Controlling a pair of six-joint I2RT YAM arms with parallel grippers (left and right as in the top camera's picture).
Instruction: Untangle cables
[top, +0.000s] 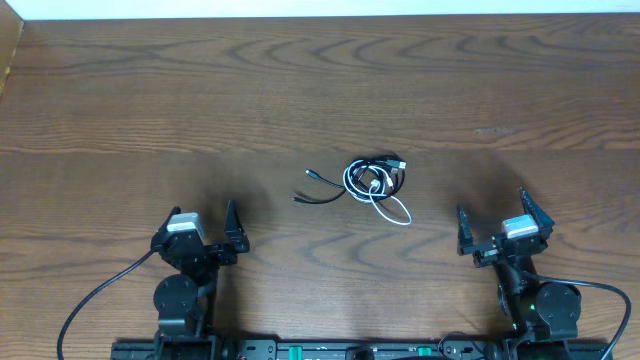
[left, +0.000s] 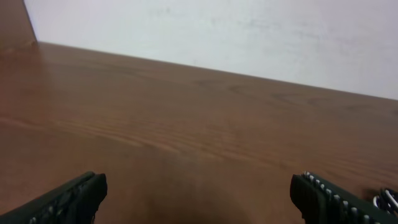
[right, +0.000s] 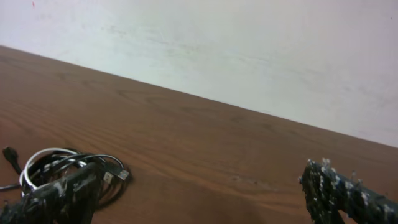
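Cables (top: 365, 182) lie in one small tangled bundle just right of centre in the overhead frame, on the bare wooden counter (top: 320, 90). Black cords are coiled together with one white cord, whose loop sticks out toward the lower right, and two thin black ends with small plugs trail off to the left. The left fingers (top: 232, 218) sit at the lower left of the frame, spread wide with nothing between them and well apart from the bundle. The right fingers (top: 463, 225) sit at the lower right, likewise spread wide and holding nothing, near the bundle but not touching it. From the right wrist the coil shows at the lower left, behind one finger, below a pale wall (right: 249, 50).
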